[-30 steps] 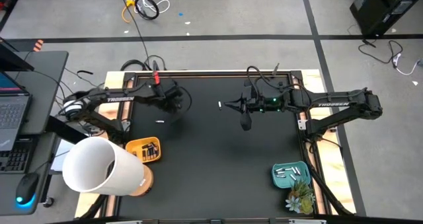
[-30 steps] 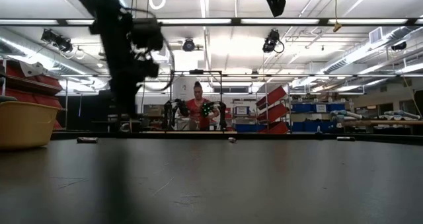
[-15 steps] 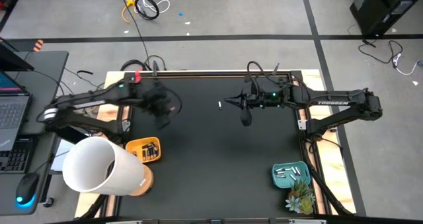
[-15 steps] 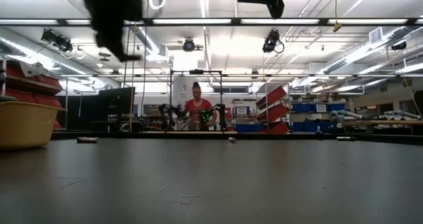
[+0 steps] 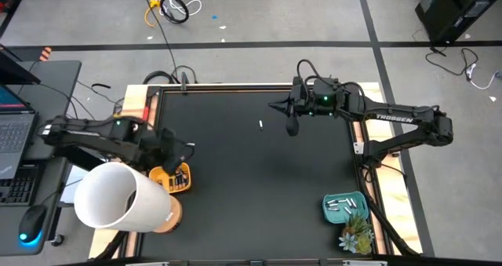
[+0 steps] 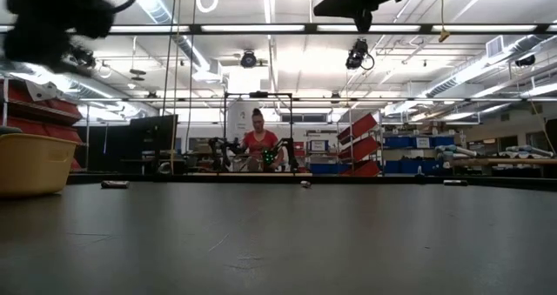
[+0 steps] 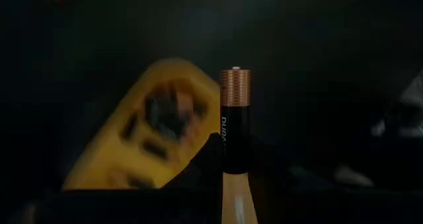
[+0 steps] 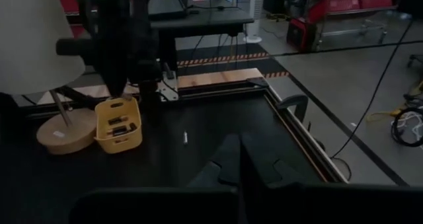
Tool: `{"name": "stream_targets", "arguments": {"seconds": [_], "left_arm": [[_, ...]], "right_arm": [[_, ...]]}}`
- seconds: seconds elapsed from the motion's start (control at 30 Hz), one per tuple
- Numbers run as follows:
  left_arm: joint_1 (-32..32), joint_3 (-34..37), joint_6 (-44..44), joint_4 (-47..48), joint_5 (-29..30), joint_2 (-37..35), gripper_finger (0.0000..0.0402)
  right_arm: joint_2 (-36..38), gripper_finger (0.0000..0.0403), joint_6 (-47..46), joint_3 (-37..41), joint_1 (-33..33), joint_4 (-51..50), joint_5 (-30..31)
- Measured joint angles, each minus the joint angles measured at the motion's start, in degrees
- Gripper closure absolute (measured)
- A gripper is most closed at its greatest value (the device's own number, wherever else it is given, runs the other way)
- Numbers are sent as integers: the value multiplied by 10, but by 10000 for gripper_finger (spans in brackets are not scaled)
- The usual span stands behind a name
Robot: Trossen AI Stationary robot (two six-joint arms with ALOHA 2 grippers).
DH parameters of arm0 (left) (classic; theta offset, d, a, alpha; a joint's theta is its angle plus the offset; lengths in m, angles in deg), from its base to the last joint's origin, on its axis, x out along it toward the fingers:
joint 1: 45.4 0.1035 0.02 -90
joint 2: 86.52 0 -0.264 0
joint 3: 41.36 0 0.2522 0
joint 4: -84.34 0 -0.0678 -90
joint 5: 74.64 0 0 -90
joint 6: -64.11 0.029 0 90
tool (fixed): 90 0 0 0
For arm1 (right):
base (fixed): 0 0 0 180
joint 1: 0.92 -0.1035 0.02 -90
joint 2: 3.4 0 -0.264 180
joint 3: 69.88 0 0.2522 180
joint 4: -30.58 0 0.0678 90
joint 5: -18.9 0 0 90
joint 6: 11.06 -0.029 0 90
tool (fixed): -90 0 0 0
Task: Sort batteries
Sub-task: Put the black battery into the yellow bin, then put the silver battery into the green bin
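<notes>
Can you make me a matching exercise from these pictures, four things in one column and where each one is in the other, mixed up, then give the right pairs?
Things:
1. dark copper-topped battery
2. white battery
3. yellow bin
4. teal tray

Places:
A. lying alone on the black mat, near the right claw
B. near the table's right front corner, beside a small plant, white batteries inside
C. gripped upright in the left claw
D. beside the white lamp, dark batteries inside

Pairs: 1-C, 2-A, 3-D, 4-B
</notes>
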Motion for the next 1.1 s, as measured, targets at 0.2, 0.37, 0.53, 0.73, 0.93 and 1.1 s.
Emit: {"name": "stream_targets", "arguments": {"seconds": [0.2,0.37,0.53,0.73,0.93,1.1], "left_arm": [[-89,88,-125,-89,-111,-8,347],[-125,152,-195,-122,-105,-1,335],[-129,194,-240,-133,-89,5,307],[-128,186,-239,-133,-66,5,250],[-126,128,-236,-147,-33,6,227],[-102,87,-229,-169,99,13,236]], "right_arm": [[0,403,0,0,2,0,-8],[-1,403,1,0,2,0,-8],[-1,403,1,0,2,4,-14],[-1,403,0,0,2,12,-15],[-1,403,-1,0,2,16,-15],[-1,403,-1,0,1,16,-15]]}}
